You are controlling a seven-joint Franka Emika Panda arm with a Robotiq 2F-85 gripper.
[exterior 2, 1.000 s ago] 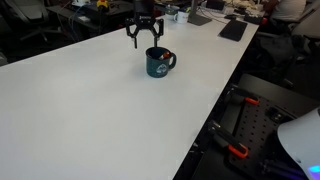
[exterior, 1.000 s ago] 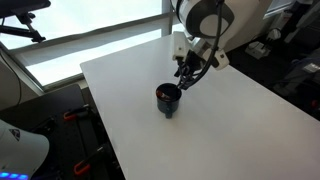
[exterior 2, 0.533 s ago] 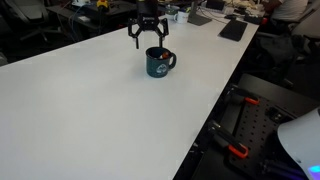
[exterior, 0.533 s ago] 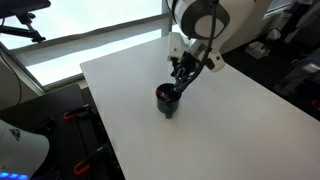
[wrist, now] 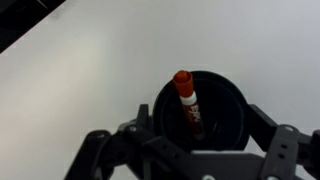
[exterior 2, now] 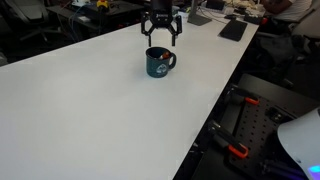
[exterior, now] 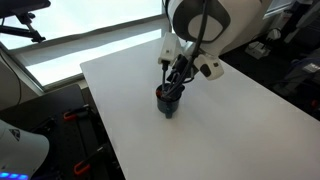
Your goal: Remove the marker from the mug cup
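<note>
Inside the mug cup sits the marker.

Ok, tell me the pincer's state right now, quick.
Pincer: open, holding nothing, above the mug cup; the marker stands inside the cup, untouched.
</note>
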